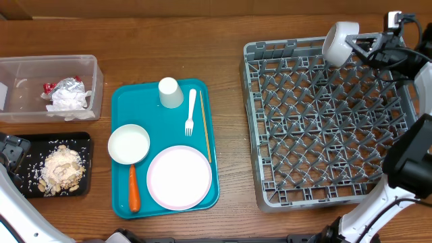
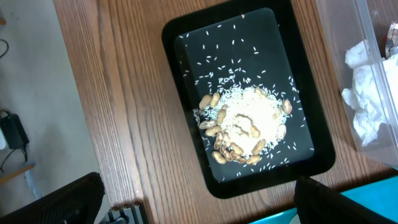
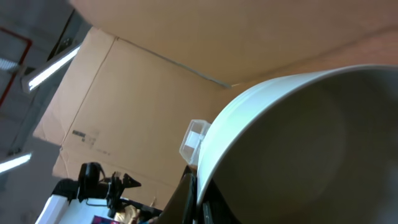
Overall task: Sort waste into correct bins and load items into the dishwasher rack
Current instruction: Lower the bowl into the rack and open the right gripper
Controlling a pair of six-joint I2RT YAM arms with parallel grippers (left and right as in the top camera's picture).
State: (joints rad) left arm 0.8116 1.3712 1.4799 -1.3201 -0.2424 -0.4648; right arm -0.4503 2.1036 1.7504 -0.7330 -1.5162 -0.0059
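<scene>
Left gripper (image 2: 196, 190) spread wide over the scraps, right gripper (image 1: 356, 46) shut on a bowl (image 1: 339, 43) above the rack (image 1: 317, 135).

Nearest me on the left, my open fingers hang empty above the black tray (image 2: 261, 43), which holds a heap of nuts and crumbs (image 2: 245, 124) with grains scattered round it. On the teal tray (image 1: 125, 108) beside it lie a plate (image 1: 179, 177), an orange carrot-like stick (image 1: 133, 190), a second bowl (image 1: 128, 144), then a fork (image 1: 191, 111), a thin wooden stick (image 1: 206, 128) and a cup (image 1: 171, 92). Farther left, the clear tub (image 1: 98, 81) holds the foil wrapper (image 1: 67, 84) and the napkin (image 1: 67, 100). At the rack's far edge my right fingers pinch the bowl's rim, the bowl tipped on its side; whether it touches the pegs I cannot tell. From my right wrist the bowl fills the lower right of the view and hides the rack.
</scene>
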